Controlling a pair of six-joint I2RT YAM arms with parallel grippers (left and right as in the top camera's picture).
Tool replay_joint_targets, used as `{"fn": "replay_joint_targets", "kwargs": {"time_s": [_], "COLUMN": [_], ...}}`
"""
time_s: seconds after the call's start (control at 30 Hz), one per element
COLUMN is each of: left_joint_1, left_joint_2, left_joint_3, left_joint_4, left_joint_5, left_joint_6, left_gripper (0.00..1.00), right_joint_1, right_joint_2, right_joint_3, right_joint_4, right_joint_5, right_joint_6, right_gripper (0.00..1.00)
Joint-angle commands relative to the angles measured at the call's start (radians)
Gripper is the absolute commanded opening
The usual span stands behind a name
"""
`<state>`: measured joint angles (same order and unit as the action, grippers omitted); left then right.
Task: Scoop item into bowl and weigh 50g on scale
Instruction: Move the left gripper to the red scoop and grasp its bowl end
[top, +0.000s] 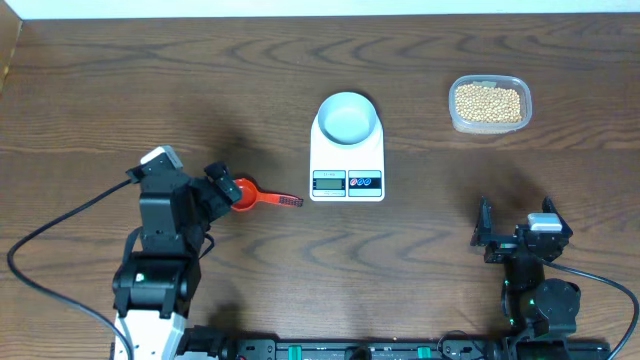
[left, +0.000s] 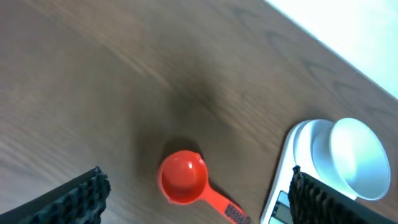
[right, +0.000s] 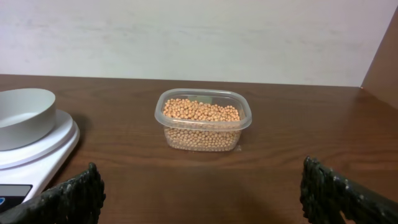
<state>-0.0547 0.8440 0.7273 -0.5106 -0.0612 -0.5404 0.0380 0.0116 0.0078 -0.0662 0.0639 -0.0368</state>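
The tan-yellow beans (top: 488, 102) fill a clear plastic tub (top: 489, 105) at the back right; they show in the right wrist view (right: 202, 121) too. The pale bowl (top: 347, 117) stands empty on the white scale (top: 347, 160), also in the left wrist view (left: 356, 157). A red scoop (top: 250, 196) lies on the table left of the scale. My left gripper (top: 222, 186) is open, well above the scoop's cup (left: 182, 176). My right gripper (top: 497, 232) is open and empty near the front right.
The wooden table (top: 150, 90) ends at a pale wall along its back edge. Cables run from both arm bases at the front. The scale's display and buttons (top: 347, 181) face the front.
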Motion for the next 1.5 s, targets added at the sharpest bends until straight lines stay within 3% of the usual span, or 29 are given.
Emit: {"fn": "replay_joint_targets", "kwargs": {"time_s": [0.0,0.27,0.63,0.87,1.47], "left_joint_1": [0.004,0.003,0.003,0.003,0.003], "left_joint_2": [0.063,0.277,0.590,0.700,0.733], "left_joint_3": [0.040,0.040,0.040,0.040,0.019], "left_joint_4": [-0.032,-0.105,-0.019,0.053,0.109], "left_joint_5": [-0.034,-0.019,0.055,0.084,0.072], "left_joint_6": [-0.113,-0.372,-0.502,-0.517,-0.521], "left_gripper": [0.89,0.84,0.64,0.59,0.36], "right_joint_1": [0.002,0.002,0.002,0.002,0.002], "right_joint_2": [-0.006,-0.006,-0.006,-0.006,-0.006], "right_joint_3": [-0.002,-0.002,-0.002,-0.002,-0.002], "right_joint_4": [-0.002,-0.002,-0.002,-0.002,-0.002], "right_joint_5": [0.009,0.009,0.009,0.009,0.009], "right_joint_6": [-0.009,-0.009,-0.009,-0.009,-0.009], "right_gripper": [0.99,0.99,0.99,0.99,0.99]}}
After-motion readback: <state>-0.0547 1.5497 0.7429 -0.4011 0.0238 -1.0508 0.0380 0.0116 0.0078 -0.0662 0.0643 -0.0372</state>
